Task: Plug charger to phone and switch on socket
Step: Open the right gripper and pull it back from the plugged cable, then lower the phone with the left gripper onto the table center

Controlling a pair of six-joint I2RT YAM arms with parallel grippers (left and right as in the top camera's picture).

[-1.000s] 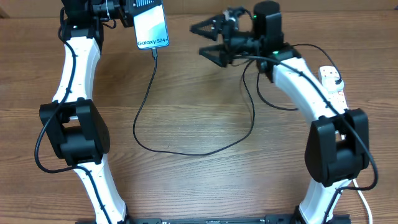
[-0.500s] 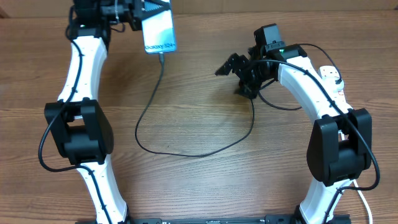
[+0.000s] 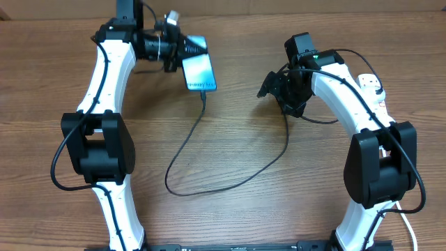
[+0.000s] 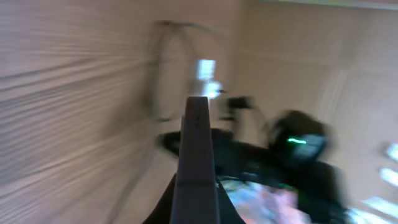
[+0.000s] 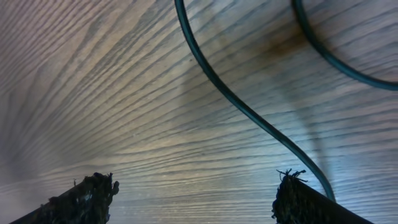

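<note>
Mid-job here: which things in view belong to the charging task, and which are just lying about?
Job: phone, gripped in the left hand; charger, apparently plugged into it; socket, by the right arm; right hand, open.
Lying about: nothing else that I can see, just the wooden table.

One slim rectangular smartphone with a light-blue lit screen (image 3: 199, 71), toward the wooden tabletop's (image 3: 230, 223) far edge. One long thin black cable (image 3: 287, 136). One white elongated power strip (image 3: 371, 85), at the right edge. Two white-and-black robot arms: left arm (image 3: 104, 70), right arm (image 3: 341, 90).
</note>
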